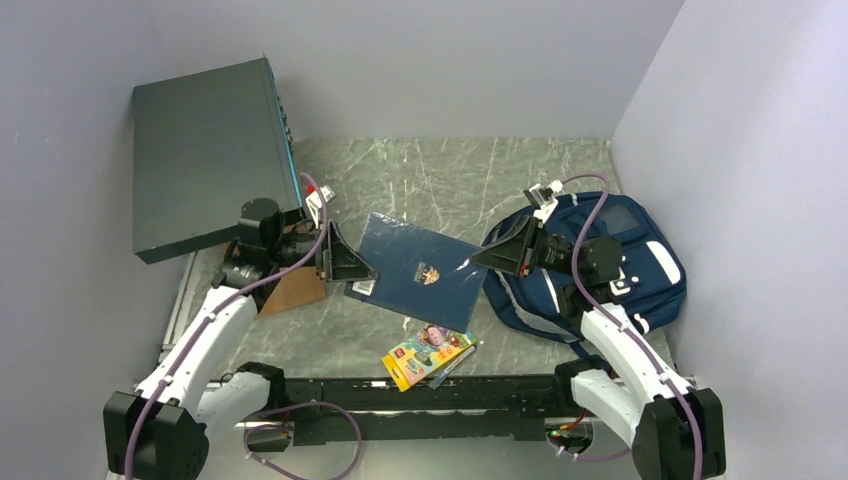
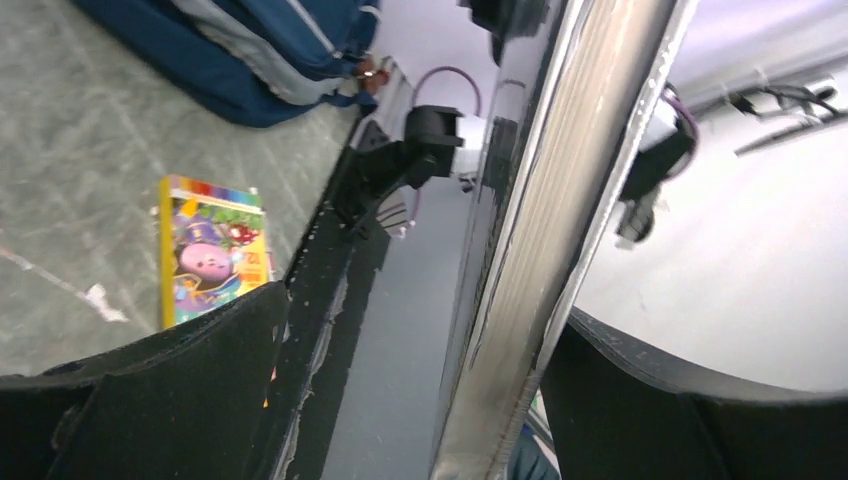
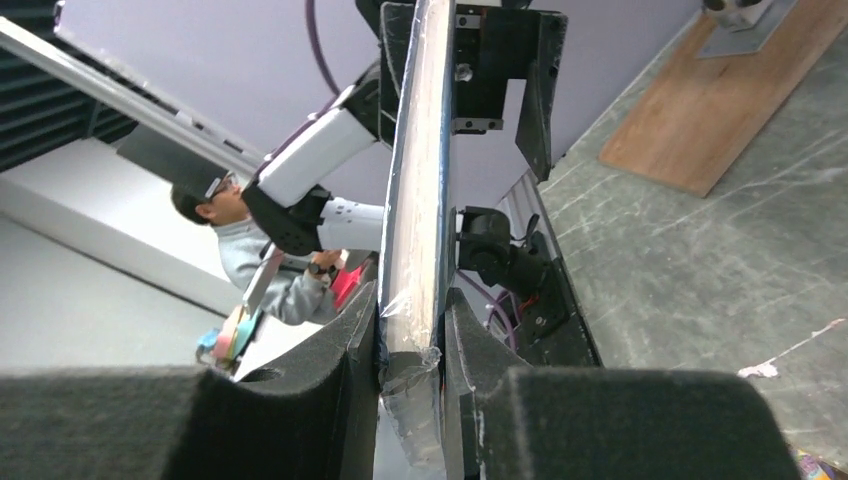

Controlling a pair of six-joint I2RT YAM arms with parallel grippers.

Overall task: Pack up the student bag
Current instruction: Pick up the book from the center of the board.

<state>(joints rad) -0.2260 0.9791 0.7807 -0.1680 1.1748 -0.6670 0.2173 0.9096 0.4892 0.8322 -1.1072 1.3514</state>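
- Nearest item: yellow cardboard box with cartoon print, flat on the grey-green marbled table, just on the near side of the book and apart from it.
- Landmark: navy blue hardback book with a gold emblem on its cover, mid-table, tilted, clear plastic wrap showing along its edge in the right wrist view.
- Left pincer at the book's left edge. Jaws spread wide and straddling the edge; the left wrist view shows the page block running between the two fingers with a gap beside it, so no clamp there.
- Right pincer at the book's right edge, closed narrow onto it, with both pads pressed against the covers. This one holds the book.
- Student bag: large navy blue fabric backpack, lying on the table to the right of the book, just behind the right pincer, with a pale patch on its pocket. The book is outside it.
- Brown flat wooden board lies left of the book, under the left arm.
- Big dark grey-green flat box stands farthest back, to the far left of the book, against the wall.
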